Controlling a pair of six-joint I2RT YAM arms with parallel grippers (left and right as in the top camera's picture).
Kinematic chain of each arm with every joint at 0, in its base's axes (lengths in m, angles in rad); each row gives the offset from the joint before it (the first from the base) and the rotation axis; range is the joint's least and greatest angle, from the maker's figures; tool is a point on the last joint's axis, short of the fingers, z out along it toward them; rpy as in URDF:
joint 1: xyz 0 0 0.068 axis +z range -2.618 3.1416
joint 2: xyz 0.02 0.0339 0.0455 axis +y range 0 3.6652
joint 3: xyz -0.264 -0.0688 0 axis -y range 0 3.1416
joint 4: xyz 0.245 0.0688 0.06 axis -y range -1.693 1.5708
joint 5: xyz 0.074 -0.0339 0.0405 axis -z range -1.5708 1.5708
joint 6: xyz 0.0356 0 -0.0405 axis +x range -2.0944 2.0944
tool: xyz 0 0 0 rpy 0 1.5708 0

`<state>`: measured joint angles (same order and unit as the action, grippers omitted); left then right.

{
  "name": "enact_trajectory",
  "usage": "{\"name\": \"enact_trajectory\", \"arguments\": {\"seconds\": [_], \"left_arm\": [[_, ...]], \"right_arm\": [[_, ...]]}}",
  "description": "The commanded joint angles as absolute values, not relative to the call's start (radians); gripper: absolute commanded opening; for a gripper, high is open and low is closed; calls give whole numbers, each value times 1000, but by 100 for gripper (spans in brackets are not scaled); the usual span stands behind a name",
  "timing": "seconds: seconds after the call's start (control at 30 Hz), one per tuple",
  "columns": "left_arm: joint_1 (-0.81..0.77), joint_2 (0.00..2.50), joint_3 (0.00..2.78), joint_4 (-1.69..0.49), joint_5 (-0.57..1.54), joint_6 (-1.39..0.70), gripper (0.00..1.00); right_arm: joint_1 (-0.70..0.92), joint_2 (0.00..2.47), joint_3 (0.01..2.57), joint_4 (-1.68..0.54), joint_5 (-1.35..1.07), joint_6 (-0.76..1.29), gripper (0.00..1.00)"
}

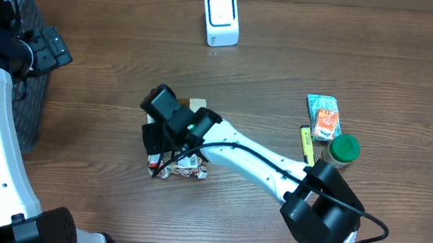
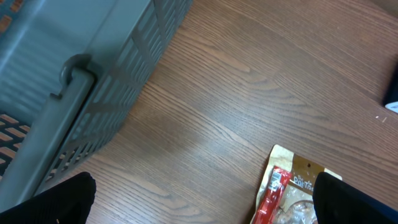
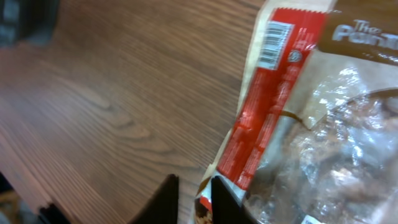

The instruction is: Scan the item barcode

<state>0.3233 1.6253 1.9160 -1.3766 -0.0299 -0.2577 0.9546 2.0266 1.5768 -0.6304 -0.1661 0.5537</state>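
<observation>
On table [image 1: 112, 57] centre, with right gripper [image 3: 191, 198] nearly shut and empty above snack bag [image 3: 323, 124] and left gripper [image 2: 205, 190] hanging wide open beside basket [image 2: 74, 74], grip bag, lift slow, hold firm, turn barcode [image 3: 273, 43] on red strip [image 3: 261, 130] toward white scanner [image 1: 221, 18] at far edge.

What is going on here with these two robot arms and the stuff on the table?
The right gripper is nearly shut and empty above a snack bag at mid-table. The barcode shows on the bag's red strip. The white scanner stands apart, farther back on the table, so the scan is not yet done. The left gripper hangs open and empty beside the basket.
</observation>
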Motion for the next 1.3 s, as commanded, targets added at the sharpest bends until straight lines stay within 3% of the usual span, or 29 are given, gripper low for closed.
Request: {"name": "enact_trajectory", "arguments": {"seconds": [0.0, 0.4, 0.53, 0.77, 0.9, 1.27], "left_arm": [[327, 1622, 1933, -1377, -26, -250, 100], [327, 1622, 1933, -1377, -26, -250, 100], [327, 1622, 1933, -1377, -26, -250, 100], [327, 1623, 1933, -1377, -26, -250, 100], [327, 1623, 1933, -1377, -26, -250, 100], [327, 1623, 1933, -1377, -26, -250, 100]], "right_arm": [[966, 2033, 1570, -618, -123, 580, 4], [978, 2039, 1570, -629, -124, 576, 4], [978, 2042, 1570, -628, -124, 577, 15], [980, 2082, 1570, -625, -123, 578, 17], [980, 2104, 1570, -621, -123, 580, 26], [981, 2105, 1570, -625, -97, 580, 26]]}}
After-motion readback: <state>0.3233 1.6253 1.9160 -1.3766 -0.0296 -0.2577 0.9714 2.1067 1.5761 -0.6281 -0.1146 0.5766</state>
